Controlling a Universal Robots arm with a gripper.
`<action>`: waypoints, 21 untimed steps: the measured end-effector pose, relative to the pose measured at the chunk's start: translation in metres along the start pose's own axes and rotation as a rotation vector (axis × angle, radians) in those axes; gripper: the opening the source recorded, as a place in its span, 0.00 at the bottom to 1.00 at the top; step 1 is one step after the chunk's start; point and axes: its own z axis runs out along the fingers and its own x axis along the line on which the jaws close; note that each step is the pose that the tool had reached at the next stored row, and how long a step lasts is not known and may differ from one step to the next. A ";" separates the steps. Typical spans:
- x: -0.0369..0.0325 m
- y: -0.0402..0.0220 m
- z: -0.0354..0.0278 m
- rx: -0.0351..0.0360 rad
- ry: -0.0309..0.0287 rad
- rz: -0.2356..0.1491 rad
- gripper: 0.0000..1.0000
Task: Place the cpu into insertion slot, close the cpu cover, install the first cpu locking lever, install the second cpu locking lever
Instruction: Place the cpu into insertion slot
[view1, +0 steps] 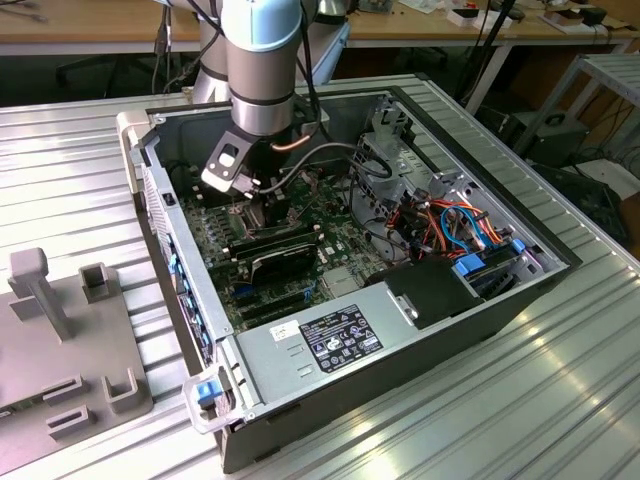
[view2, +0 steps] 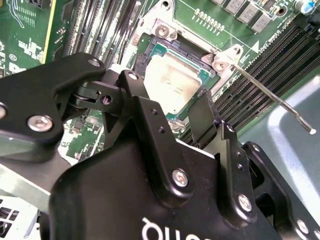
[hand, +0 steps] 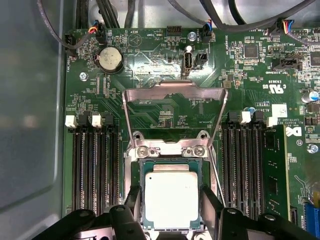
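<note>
Well, we are looking at a big metal table (view1: 80, 150) with an open computer case (view1: 520, 300) lying on it. The arm (view1: 262, 60) is reaching down into the case, over the green board (hand: 160, 55). The gripper (hand: 171, 200) is sitting low over the insertion slot (hand: 170, 150). The cpu cover (hand: 175, 92) is standing tipped up and open, on the side of the slot away from the gripper. The cpu (hand: 171, 185) is lying flat inside the slot, silver top up. It is sitting straight between the gripper's two sides, so the gripper is right over it. We cannot tell whether the gripper is squeezing the cpu or just sitting loose around it. In the second wrist view a thin locking lever (view2: 270, 97) is sticking out free from a corner of the slot, not hooked down.
</note>
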 end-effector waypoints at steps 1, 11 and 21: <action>0.0000 0.0002 0.0000 0.0001 0.0002 0.000 0.61; 0.0000 0.0003 0.0020 0.0006 0.0264 0.003 0.61; 0.0001 0.0022 0.0030 0.0005 0.0263 0.003 0.61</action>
